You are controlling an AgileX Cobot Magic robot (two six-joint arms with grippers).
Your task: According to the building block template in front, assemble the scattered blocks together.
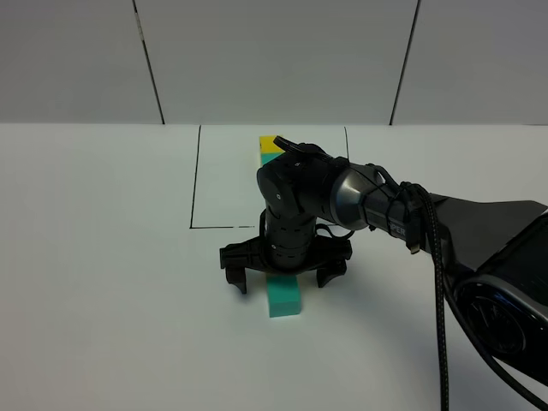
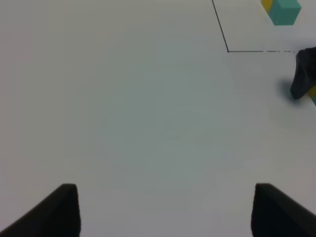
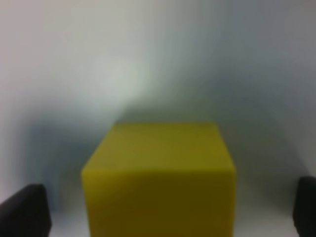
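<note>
The template, a yellow cube joined to a teal cube [image 1: 271,147], sits at the back inside the black-lined rectangle [image 1: 195,180]; it also shows in the left wrist view [image 2: 281,11]. My right gripper [image 1: 282,272] reaches across the middle, points down and is open just in front of the rectangle. The loose yellow cube [image 3: 158,177] lies between its fingertips [image 3: 24,212], untouched; the exterior view hides it under the wrist. The loose teal cube [image 1: 283,295] lies just in front of the gripper. My left gripper [image 2: 168,212] is open and empty over bare table.
The white table [image 1: 103,257] ends at a grey panelled wall [image 1: 274,60] behind. The right arm's black body and cable [image 1: 428,231] fill the right front. One right gripper finger [image 2: 302,74] shows at the left wrist view's edge.
</note>
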